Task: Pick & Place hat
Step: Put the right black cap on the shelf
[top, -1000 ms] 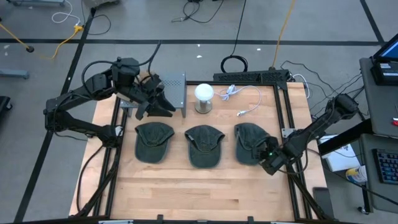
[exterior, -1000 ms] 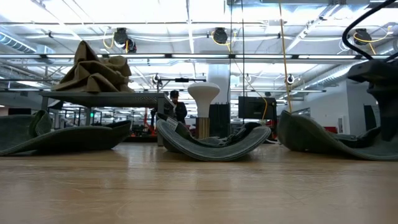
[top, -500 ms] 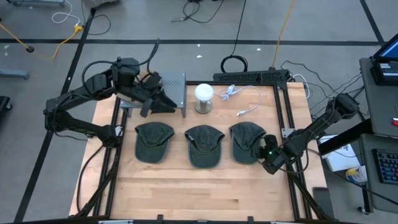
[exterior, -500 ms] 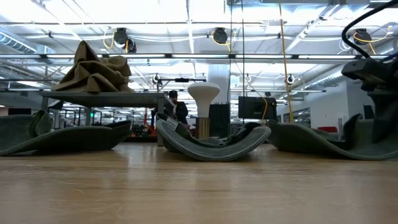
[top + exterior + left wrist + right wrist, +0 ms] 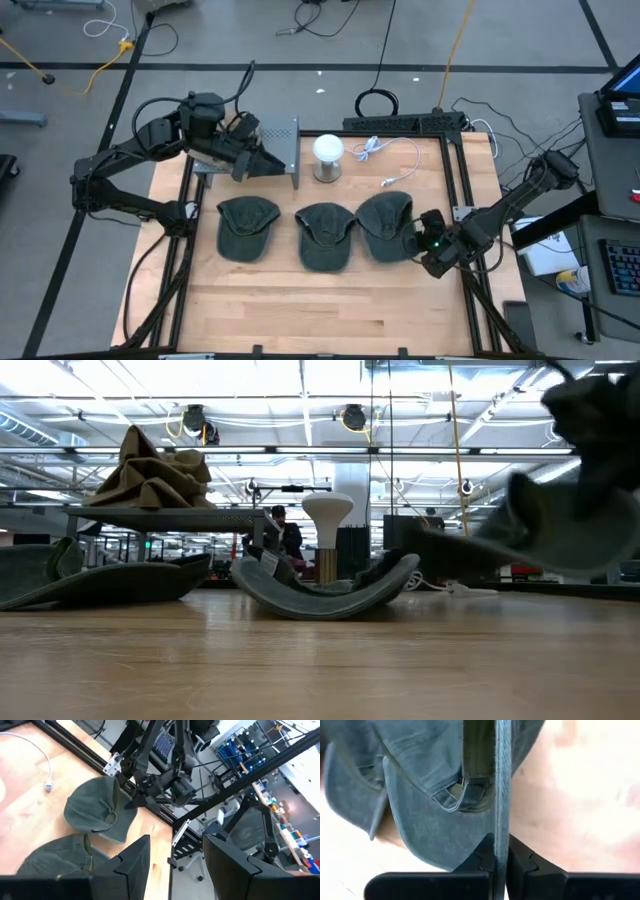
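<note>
Three dark green hats lie in a row on the wooden table: the left hat (image 5: 247, 228), the middle hat (image 5: 327, 236) and the right hat (image 5: 385, 225). My right gripper (image 5: 421, 238) is shut on the right hat at its right near side. In the low view that hat (image 5: 560, 530) shows blurred and raised above the tabletop. My left gripper (image 5: 256, 160) hovers open by the grey rack (image 5: 282, 140) at the back left and holds nothing. Its wrist view looks across at the right hat (image 5: 95, 810). My right gripper pinches the thin edge of the right hat's brim (image 5: 502, 815) between its two fingers (image 5: 475, 862). It comes from the table's right side, low and slanting steeply down. The brim side is lifted off the wood and the crown hangs away from the fingers toward the middle hat.
A white round-topped object (image 5: 328, 155) stands at the back centre, with a white cable (image 5: 395, 160) beside it. A tan cloth (image 5: 150, 475) lies bunched on the rack's shelf. Black frame rails (image 5: 462, 180) run along the table's sides. Bare wood lies in front of the hats.
My right gripper has shut on the right hat's brim and moved toward the table's left edge and up. The right hat has slid left, close beside the middle hat, and has risen off the table on the brim side.
</note>
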Controlling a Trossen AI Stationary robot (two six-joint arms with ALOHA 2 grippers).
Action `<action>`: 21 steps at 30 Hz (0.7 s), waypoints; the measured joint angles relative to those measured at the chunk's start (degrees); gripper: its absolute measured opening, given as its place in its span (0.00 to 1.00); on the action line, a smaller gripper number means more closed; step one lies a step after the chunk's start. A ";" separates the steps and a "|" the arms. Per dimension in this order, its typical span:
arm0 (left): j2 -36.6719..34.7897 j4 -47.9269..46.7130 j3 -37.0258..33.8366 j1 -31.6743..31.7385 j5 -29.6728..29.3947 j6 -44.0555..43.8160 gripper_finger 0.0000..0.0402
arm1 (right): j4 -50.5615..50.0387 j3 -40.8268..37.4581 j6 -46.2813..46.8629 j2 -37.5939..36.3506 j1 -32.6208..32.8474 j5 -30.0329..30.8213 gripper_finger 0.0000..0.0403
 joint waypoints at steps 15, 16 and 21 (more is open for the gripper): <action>0.00 0.26 0.00 0.07 -5.95 -13.52 0.46 | -25.62 25.72 -40.99 -0.02 -11.23 9.59 0.01; 0.00 0.64 0.00 0.07 -5.92 -14.37 0.46 | -25.52 27.37 -45.01 0.02 -12.01 10.93 0.01; 0.00 4.17 0.00 0.07 -5.95 -22.85 0.46 | -24.78 35.05 -65.81 1.53 -15.89 17.41 0.01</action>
